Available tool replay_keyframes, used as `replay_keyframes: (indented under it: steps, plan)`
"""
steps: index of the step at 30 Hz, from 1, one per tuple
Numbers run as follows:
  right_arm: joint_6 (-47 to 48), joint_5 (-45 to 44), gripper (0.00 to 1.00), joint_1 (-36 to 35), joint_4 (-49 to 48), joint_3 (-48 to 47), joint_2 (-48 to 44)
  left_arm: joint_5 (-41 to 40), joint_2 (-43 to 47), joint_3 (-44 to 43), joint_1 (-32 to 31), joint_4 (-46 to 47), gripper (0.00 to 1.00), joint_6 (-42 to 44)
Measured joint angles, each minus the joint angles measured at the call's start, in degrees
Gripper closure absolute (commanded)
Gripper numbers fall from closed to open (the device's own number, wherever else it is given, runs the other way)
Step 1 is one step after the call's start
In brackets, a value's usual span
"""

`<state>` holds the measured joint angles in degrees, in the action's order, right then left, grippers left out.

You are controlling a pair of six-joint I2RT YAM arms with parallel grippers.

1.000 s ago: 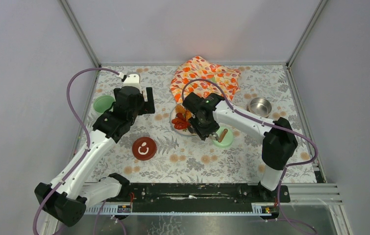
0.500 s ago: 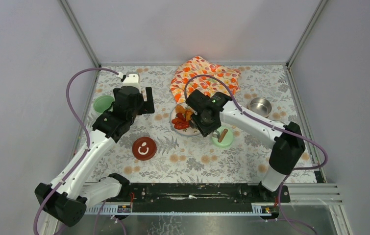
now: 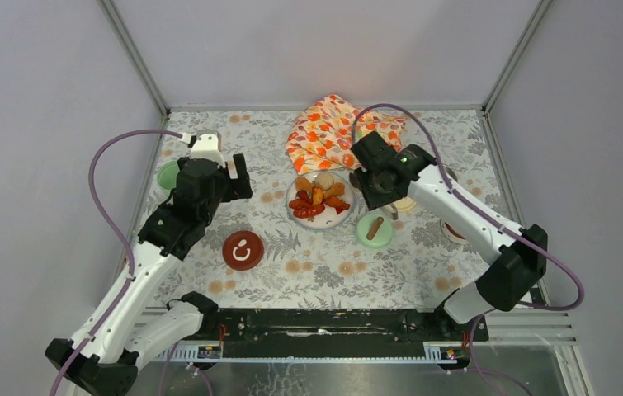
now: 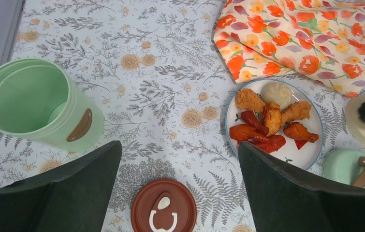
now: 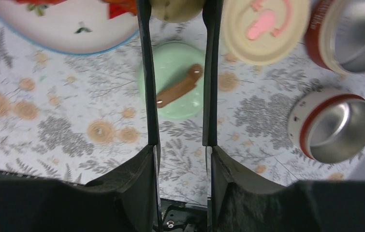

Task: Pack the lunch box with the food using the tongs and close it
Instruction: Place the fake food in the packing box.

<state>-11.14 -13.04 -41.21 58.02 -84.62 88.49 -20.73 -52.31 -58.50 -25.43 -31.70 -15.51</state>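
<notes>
My right gripper [image 5: 180,149] is shut on the tongs [image 5: 146,77], whose two thin dark arms pinch a pale ball of the food [image 5: 175,8] at their tips, above the green lid [image 5: 173,94]. Just right of it are the cream lid [image 5: 262,26] and two low steel bowls [image 5: 342,34] [image 5: 335,125] of the lunch box. More food [image 4: 267,121] lies on the white plate [image 4: 229,128]. My left gripper [image 4: 179,145] hangs open and empty above the table, between the mint-green cylinder [image 4: 35,101] and the plate, with the dark red lid [image 4: 163,208] below it.
An orange flower-patterned cloth [image 3: 341,132] lies crumpled behind the plate [image 3: 297,216]. The right arm [image 3: 473,214] stretches over the bowls at the table's right side. Grey walls close in the table at the back and both sides.
My right gripper has swung right off the plate with the tongs, carrying a pale ball to above the lids. The left arm has drawn back slightly to the left.
</notes>
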Motion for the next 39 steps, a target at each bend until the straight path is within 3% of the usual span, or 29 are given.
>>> replay_keyframes:
  steps: [10,24,39]
  plan:
    - [-0.1,-4.3,0.93,13.9,-0.1,4.3,-5.2,1.5,4.1,3.4,0.0,0.4,0.02,0.0]
    - [-0.5,-5.4,0.92,33.0,-7.6,8.6,-3.5,3.9,5.9,5.7,0.0,1.4,0.02,-0.3]
    - [-2.1,-3.8,0.89,35.3,-13.5,11.2,3.3,3.9,6.3,5.9,-0.8,1.4,0.02,-0.2]
